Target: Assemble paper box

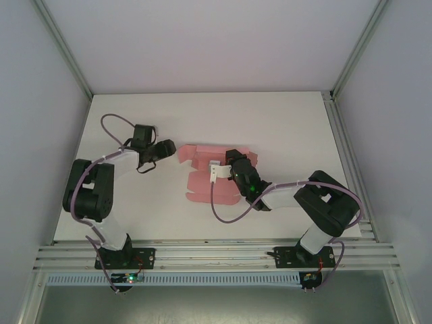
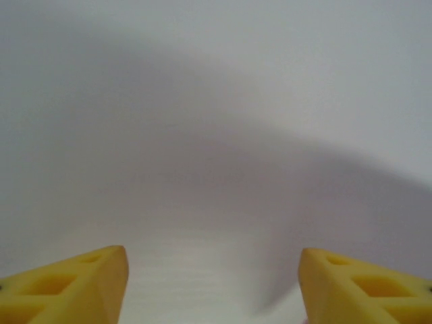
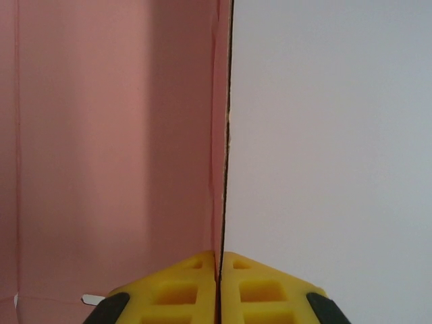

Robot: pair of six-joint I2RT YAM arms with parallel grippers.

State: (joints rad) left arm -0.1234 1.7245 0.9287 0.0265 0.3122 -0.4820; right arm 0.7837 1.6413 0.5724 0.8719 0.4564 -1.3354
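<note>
Pink thin-card paper box [image 1: 201, 181] [image 3: 115, 135] is partly folded mid-table; its far-right edge is pinched by the right gripper [image 1: 228, 160] [image 3: 219, 262], elbow folded. Left gripper [image 1: 170, 150] [image 2: 212, 270] is held low beside its far-left corner, jaws parted, empty.

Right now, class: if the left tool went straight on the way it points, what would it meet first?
Probably the white table: the left tool, its jaws apart, faces bare tabletop in its wrist view. From above it aims toward the paper box, so depth is uncertain.
</note>
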